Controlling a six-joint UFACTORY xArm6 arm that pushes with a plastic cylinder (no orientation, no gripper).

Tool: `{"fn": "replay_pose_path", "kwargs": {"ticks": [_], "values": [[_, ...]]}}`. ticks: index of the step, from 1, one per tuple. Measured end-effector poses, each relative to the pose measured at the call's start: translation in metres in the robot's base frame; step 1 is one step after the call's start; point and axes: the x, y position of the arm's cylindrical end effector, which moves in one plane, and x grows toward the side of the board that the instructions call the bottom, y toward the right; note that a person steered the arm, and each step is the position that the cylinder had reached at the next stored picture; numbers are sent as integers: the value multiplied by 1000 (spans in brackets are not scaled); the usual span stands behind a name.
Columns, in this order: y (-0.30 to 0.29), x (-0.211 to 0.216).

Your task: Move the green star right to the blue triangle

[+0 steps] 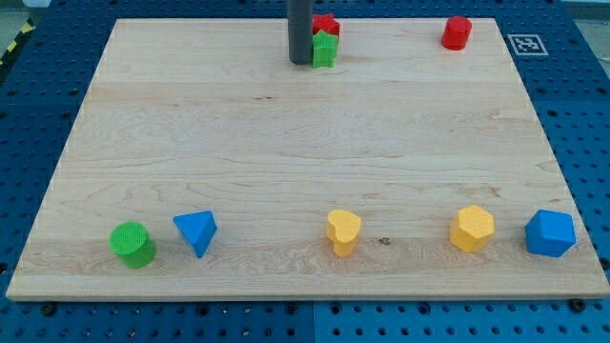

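The green star [325, 49] sits near the view's top edge of the wooden board, just in front of a red block [327, 26] that touches it. The blue triangle [196, 232] lies near the view's bottom left. My tip [301, 61] stands right against the green star's left side, at the view's top centre. The rod rises out of the top of the view.
A green cylinder [132, 244] stands left of the blue triangle. A yellow heart [343, 232], a yellow hexagon [472, 229] and a blue cube line the view's bottom. A red cylinder [457, 32] is at the top right. The board [286, 143] ends close behind the star.
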Motion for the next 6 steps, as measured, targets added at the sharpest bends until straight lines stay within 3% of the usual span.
{"fn": "replay_pose_path", "kwargs": {"ticks": [1,2,3,4,5,6], "values": [[-23,-11],[-9,-46],[49,-52],[81,-37],[74,-18],[55,-29]]}}
